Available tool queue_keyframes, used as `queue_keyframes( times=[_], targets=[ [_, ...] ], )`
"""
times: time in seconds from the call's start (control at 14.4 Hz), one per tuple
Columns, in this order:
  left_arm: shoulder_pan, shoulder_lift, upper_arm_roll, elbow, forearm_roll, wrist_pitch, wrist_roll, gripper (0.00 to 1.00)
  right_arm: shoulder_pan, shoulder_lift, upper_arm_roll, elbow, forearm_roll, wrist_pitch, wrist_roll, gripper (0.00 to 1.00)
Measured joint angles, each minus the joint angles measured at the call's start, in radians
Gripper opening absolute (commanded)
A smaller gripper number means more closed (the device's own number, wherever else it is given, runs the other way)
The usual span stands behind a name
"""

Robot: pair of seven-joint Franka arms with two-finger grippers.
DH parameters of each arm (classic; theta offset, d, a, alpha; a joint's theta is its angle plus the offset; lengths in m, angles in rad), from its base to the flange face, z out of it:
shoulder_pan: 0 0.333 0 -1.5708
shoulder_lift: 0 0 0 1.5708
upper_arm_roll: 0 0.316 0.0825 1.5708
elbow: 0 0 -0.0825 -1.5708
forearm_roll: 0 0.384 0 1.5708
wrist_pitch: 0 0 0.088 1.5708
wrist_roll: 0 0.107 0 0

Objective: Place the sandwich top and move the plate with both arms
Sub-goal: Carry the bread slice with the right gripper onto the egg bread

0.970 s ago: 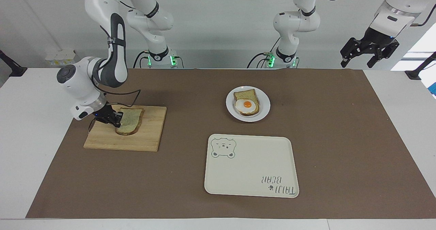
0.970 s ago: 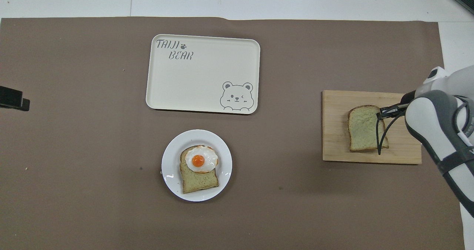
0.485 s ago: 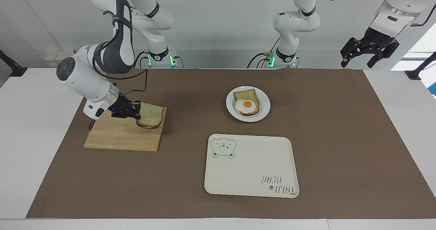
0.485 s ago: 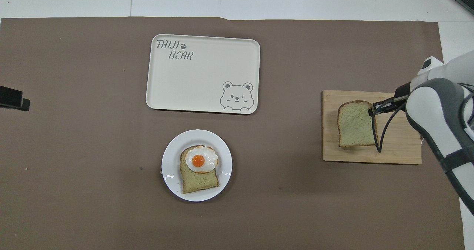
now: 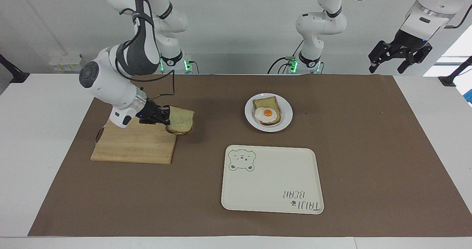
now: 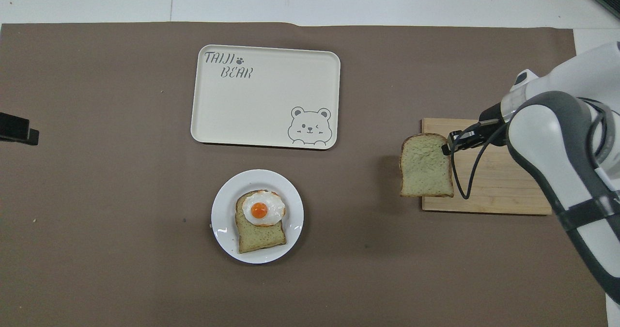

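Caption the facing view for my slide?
Right claw carries bread off the board toward the plate; left claw waits.

right gripper (image 5: 166, 118) clamped, raised | left gripper (image 5: 400, 55) spread, waiting

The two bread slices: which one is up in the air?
The plain slice, pinched by the right gripper over the board's edge. The egg-topped slice lies on the plate.
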Motion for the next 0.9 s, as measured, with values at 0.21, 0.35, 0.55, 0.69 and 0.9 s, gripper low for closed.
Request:
queue_keyframes(
  times=[0.21,0.35,0.55,0.69,0.9],
  targets=[
    [0.000,0.000,0.000,0.000,0.000,0.000,0.000,1.00,0.004,0.000,0.082,0.000,0.052,0.018,0.066,0.00],
    [0.000,0.000,0.000,0.000,0.000,0.000,0.000,1.00,0.011,0.001,0.119,0.000,0.096,0.024,0.069,0.00],
    [0.000,0.000,0.000,0.000,0.000,0.000,0.000,1.00,0.081,0.014,0.131,-0.001,0.160,0.065,0.072,0.00],
    [0.000,0.000,0.000,0.000,0.000,0.000,0.000,1.00,0.138,0.037,0.133,-0.002,0.183,0.128,0.098,0.00],
    [0.000,0.000,0.000,0.000,0.000,0.000,0.000,1.00,0.199,0.077,0.135,-0.003,0.196,0.211,0.115,0.00]
  ],
)
